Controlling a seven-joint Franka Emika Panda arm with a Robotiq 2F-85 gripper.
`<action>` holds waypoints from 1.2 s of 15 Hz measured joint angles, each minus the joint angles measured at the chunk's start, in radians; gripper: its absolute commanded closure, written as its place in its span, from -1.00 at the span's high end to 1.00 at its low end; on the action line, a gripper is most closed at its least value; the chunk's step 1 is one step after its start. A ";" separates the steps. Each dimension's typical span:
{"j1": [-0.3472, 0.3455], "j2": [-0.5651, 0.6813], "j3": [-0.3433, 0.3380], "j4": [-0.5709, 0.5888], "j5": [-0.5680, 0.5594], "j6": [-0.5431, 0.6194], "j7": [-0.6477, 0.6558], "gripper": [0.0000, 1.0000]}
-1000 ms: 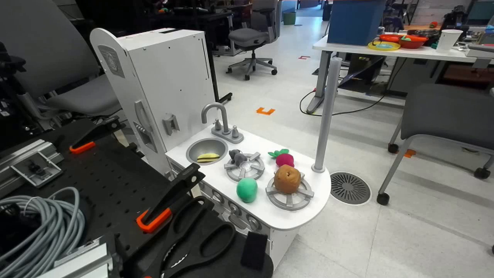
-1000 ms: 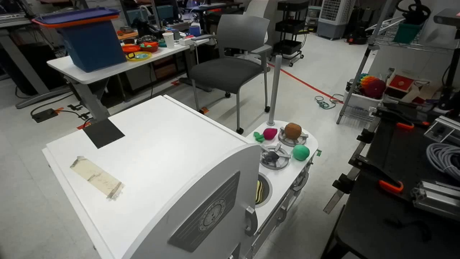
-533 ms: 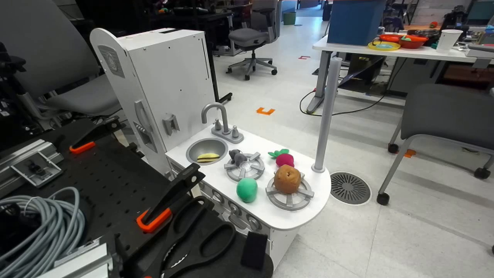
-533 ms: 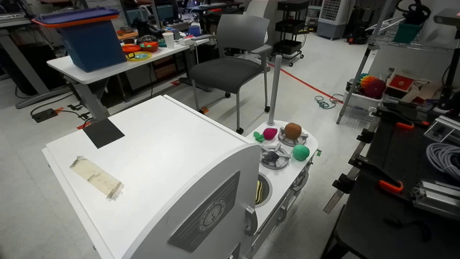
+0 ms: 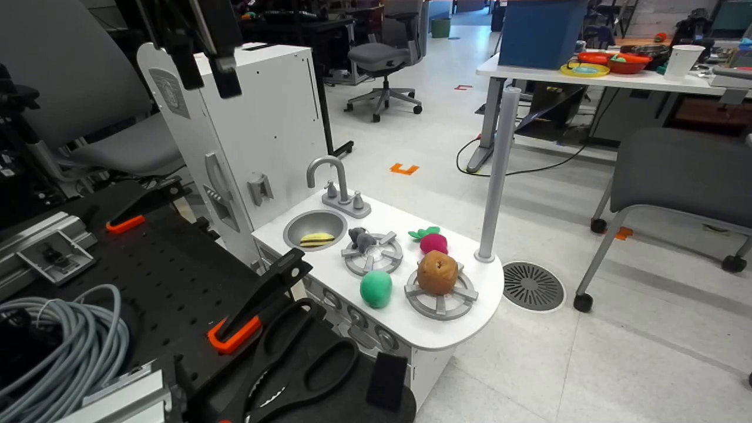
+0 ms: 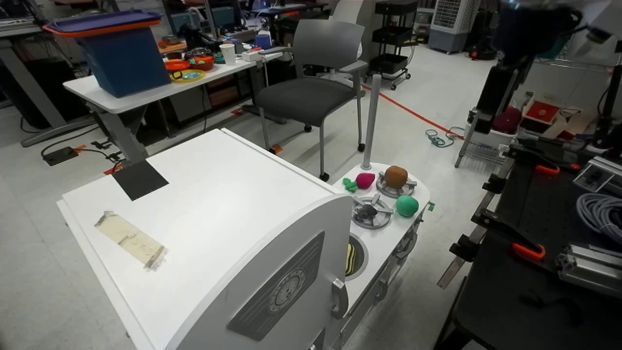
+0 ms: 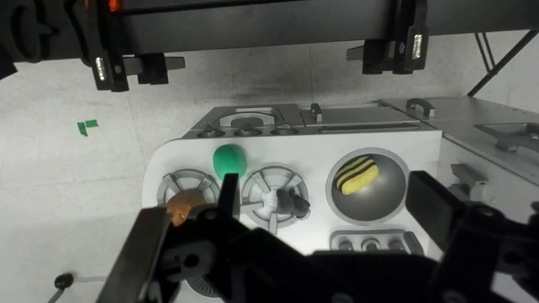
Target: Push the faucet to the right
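Two fingers (image 5: 227,79) are dangling into the top of an exterior view, and that's the news we're calling: the gripper (image 5: 210,82) is now showing in both exterior views, where half a second ago we're finding no trace of it. Its fingers are standing well apart and aren't holding anything. The faucet (image 5: 342,179) is staying put at the back of the white counter (image 5: 335,267), just beside the sink (image 5: 317,220); in an exterior view the tall cabinet (image 6: 228,194) is hiding it, and in the wrist view the gripper is covering part of its base. So we're judging this the approach, the push not yet beginning. We're wanting those fingers coming down alongside the spout; arriving spread, they're risking straddling it rather than shoving.
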 measured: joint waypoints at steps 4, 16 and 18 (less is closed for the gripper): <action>0.004 0.263 -0.006 0.146 -0.002 0.084 0.150 1.00; 0.231 0.904 -0.094 0.782 0.108 0.152 0.416 1.00; 0.258 0.974 -0.104 0.861 0.123 0.152 0.448 1.00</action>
